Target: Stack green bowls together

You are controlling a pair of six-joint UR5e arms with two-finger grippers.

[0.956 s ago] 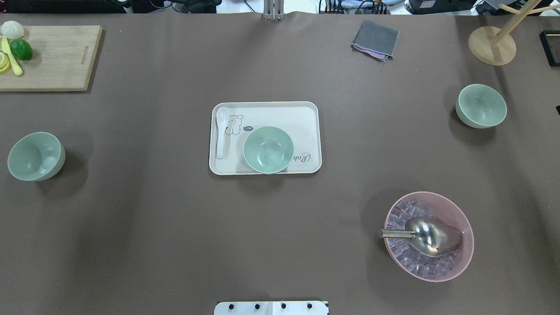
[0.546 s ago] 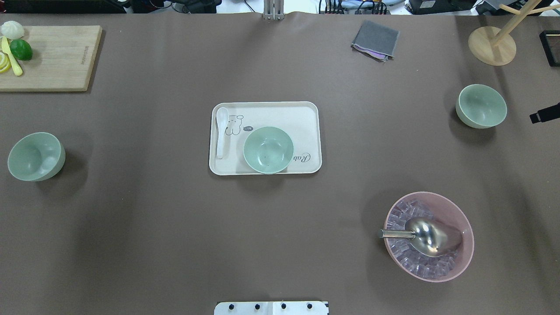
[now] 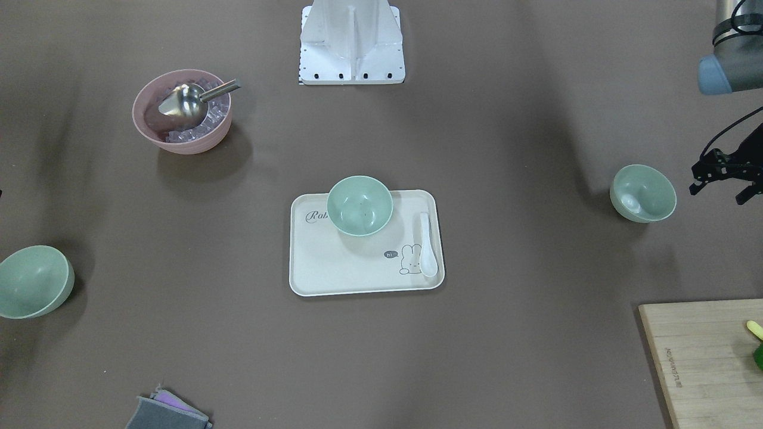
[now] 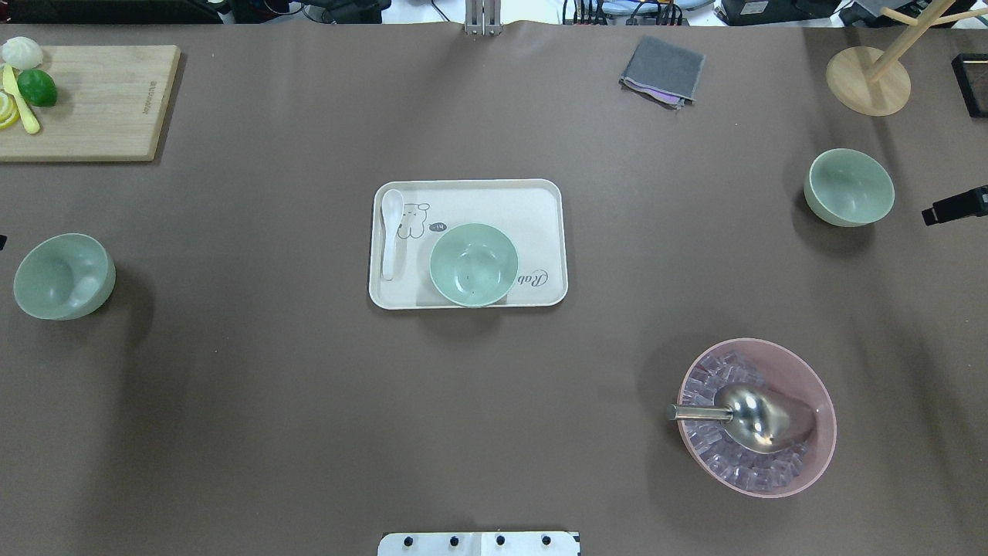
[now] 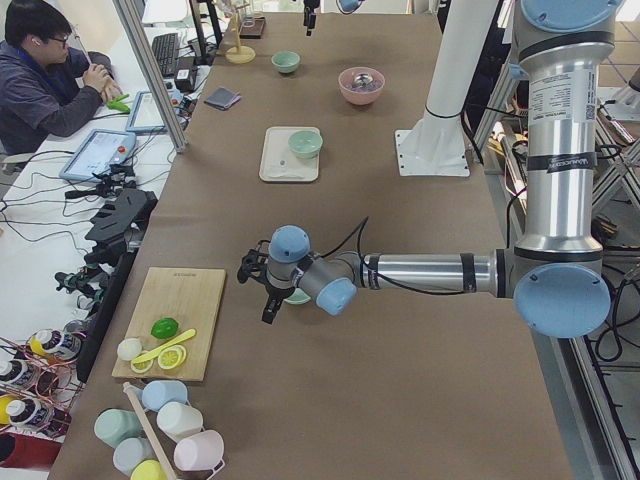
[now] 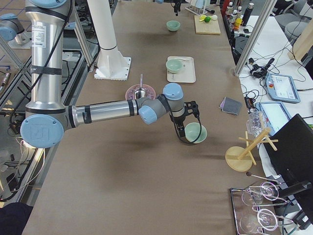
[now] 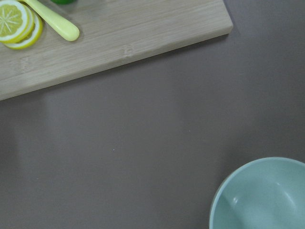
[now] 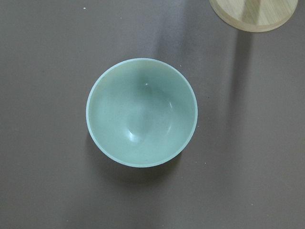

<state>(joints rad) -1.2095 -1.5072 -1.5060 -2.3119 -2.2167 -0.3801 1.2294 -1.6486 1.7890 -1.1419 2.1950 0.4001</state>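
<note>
Three pale green bowls stand apart and upright. The left bowl (image 4: 64,276) sits near the table's left edge and also shows in the left wrist view (image 7: 262,198). The middle bowl (image 4: 473,264) sits on the cream tray (image 4: 540,202). The right bowl (image 4: 849,187) sits near the middle of the right wrist view (image 8: 141,112). My left gripper (image 3: 718,193) hovers just outside the left bowl, fingers apart and empty. My right gripper (image 6: 188,128) hovers by the right bowl, fingers spread and empty. Only one of its fingers (image 4: 955,206) shows in the overhead view.
A pink bowl (image 4: 810,371) with ice cubes and a metal scoop stands at the front right. A white spoon (image 4: 390,232) lies on the tray. A cutting board (image 4: 100,100) with fruit is at the far left. A grey cloth (image 4: 662,71) and a wooden stand (image 4: 867,80) are at the far right.
My right gripper has come into the overhead view from the right edge, toward the right bowl. My left gripper's tip now shows at the left edge. The bowls have not moved.
</note>
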